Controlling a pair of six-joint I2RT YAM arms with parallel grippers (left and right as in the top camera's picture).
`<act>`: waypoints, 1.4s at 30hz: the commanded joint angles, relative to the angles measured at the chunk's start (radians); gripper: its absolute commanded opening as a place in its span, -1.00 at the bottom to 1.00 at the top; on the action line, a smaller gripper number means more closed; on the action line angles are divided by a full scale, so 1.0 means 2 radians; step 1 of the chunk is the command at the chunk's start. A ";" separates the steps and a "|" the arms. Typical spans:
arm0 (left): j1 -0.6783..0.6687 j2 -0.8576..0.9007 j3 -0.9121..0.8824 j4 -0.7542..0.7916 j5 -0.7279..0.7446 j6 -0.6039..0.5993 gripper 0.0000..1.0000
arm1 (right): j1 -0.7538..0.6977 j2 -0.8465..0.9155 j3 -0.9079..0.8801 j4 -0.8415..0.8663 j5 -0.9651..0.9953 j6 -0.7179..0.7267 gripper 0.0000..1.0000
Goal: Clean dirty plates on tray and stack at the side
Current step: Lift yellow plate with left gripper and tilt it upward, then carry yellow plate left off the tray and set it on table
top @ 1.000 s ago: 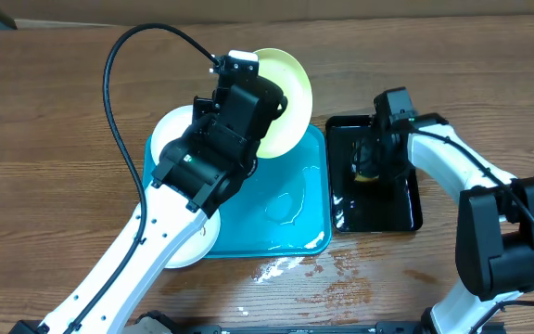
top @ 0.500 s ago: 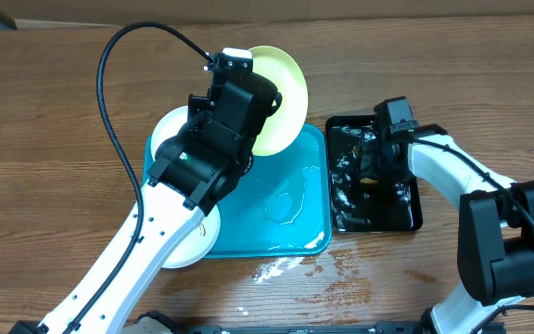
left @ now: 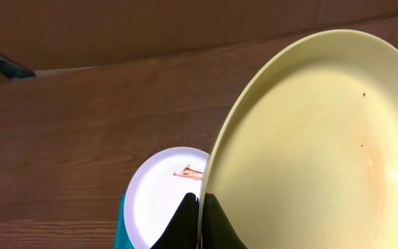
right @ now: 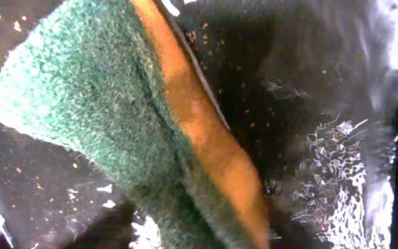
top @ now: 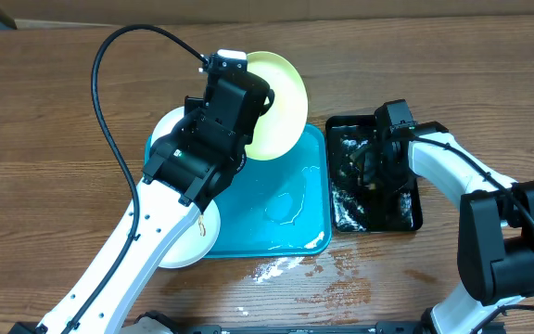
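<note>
The left wrist view alone shows the left gripper (left: 200,207) pinched together on the lower rim of the pale yellow-green plate (left: 309,152); from overhead the arm hides that grip. The overhead view places this plate tilted steeply over the back edge of the turquoise tray (top: 286,227), with one white plate (top: 167,130) at the tray's back left corner and another (top: 188,246) at its front left. Only the right wrist view shows the sponge (right: 116,124), green and orange, clamped on edge by the right gripper (top: 378,162) over the wet black tray (top: 406,209). The yellow-green plate is glossy, with tiny dark specks and a faint brownish ring.
</note>
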 commanded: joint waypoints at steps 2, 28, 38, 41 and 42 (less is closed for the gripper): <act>0.004 -0.008 0.014 0.001 0.006 -0.011 -0.92 | 0.002 0.001 0.016 -0.010 0.001 0.003 0.11; 0.006 -0.008 0.014 -0.006 0.006 -0.011 -0.92 | 0.001 0.001 0.071 -0.040 0.001 0.002 0.71; 0.044 -0.008 0.014 -0.009 0.048 -0.016 -0.92 | 0.001 0.001 0.080 -0.044 0.001 0.002 0.79; 0.101 -0.008 0.014 -0.008 0.106 -0.032 -0.92 | 0.001 0.001 0.080 -0.045 0.000 0.002 0.81; 0.127 -0.008 0.014 -0.008 0.136 -0.036 -0.92 | 0.001 0.001 0.080 -0.045 0.000 0.002 0.81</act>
